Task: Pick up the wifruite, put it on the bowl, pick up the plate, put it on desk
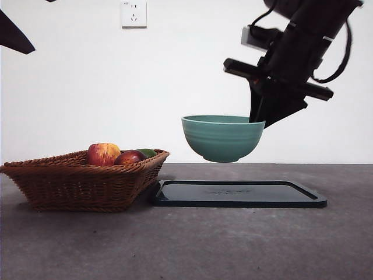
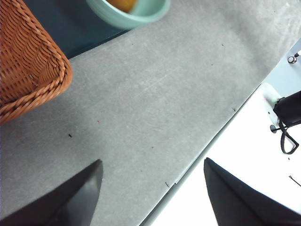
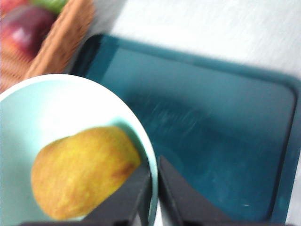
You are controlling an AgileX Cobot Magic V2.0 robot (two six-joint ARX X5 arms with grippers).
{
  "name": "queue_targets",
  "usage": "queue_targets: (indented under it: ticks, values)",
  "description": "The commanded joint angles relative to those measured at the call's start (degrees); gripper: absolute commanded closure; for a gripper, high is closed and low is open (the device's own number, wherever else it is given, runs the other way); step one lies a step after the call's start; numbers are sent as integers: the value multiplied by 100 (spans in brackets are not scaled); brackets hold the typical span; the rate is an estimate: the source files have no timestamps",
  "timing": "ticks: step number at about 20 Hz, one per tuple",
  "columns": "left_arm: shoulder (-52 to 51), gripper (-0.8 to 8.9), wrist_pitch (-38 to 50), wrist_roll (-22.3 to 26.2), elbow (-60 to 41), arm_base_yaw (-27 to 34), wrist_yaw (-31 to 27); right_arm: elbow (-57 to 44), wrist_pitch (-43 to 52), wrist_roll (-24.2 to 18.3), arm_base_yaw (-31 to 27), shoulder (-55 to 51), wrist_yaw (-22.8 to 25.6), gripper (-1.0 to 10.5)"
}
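The teal-green bowl [image 1: 221, 137] hangs in the air above a flat dark teal tray [image 1: 239, 194]. My right gripper [image 1: 256, 119] is shut on the bowl's rim at its right side. In the right wrist view the jaws [image 3: 154, 165] pinch the rim, and the orange-brown wifruite [image 3: 80, 172] lies inside the bowl [image 3: 23, 117]. The left wrist view catches the bowl [image 2: 127, 12] and a bit of the wifruite [image 2: 123, 4]. My left gripper [image 2: 153, 162] is open and empty over the desk [image 2: 141, 103] near its edge. No separate plate shows.
A wicker basket [image 1: 81, 178] stands left of the tray, touching it, with a streaked apple [image 1: 103, 153], a dark red fruit [image 1: 129, 157] and something green [image 1: 147, 152]. The waiting arm shows as a black tip [image 1: 11, 35] at top left. The desk edge [image 2: 207, 150] runs near the left gripper.
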Motion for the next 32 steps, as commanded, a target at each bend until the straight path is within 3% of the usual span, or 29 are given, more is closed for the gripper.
queue_targets:
  ticks: [1,7,17,20,23,32]
  values:
    - [24,470,61,68,57,-22,35,332,55,-164,-68,435,-92,936]
    - [24,470,15,66,57,-22,35,575,391,-203,-280,1246,-96,936]
    - [24,470,28,66,57,-22,37,575,459,-203,-396,1405,-308,928]
    - [24,470,24,66,57,-22,35,575,431,-177,-393,1405,-304,764]
    - [24,470,24,66,57,-22,35,590,439,-177,-396,1390,-289,759]
    - [26,470,68,68,57,-22,35,656,-46,-376,-404,-271,-275,733]
